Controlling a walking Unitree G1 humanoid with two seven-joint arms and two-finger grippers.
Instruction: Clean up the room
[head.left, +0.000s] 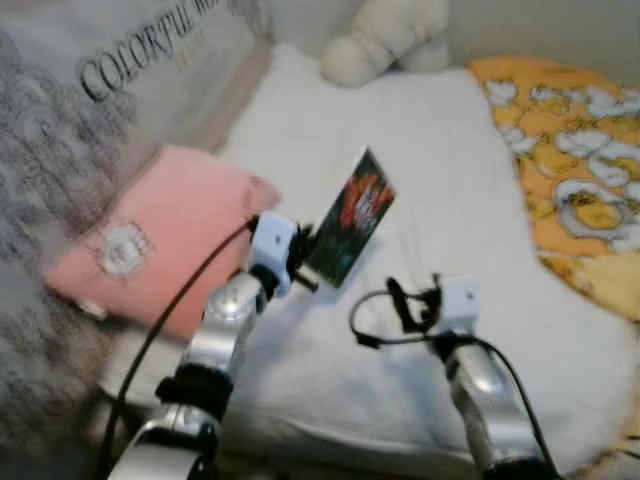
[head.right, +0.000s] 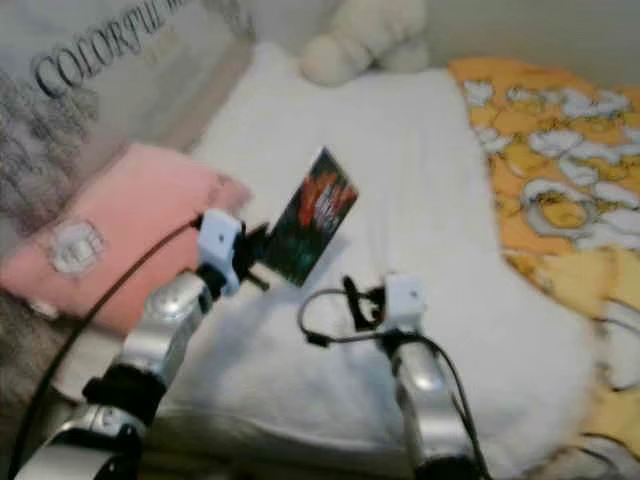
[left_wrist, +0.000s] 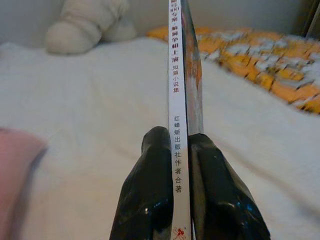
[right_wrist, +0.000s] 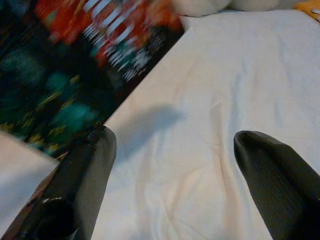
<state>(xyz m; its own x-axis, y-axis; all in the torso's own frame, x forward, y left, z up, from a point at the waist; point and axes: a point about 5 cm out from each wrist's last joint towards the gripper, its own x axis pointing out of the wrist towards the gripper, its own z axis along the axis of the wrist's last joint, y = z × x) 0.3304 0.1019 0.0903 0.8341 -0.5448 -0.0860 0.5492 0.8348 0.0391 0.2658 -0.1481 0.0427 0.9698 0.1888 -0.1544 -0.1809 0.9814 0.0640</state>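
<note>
1. Left pincer (left_wrist: 182, 150) is clamped on a thin paperback book (head.left: 350, 230), fingers on both covers with the white spine with Chinese print between them. The book is held up in the air over the bed, tilted.
2. Right pincer (right_wrist: 175, 150) is spread wide with nothing in it, hovering just over the blanket right beside the book.
3. The bed has a fluffy white blanket (head.left: 440, 170) across the middle, a pink pillow (head.left: 150, 240) on the left, and an orange-yellow patterned cover (head.left: 570, 150) on the right.
4. A white plush toy (head.left: 385, 40) sits at the far end, and there's grey fabric with "COLORFUL" lettering (head.left: 120, 60) on the left.
</note>
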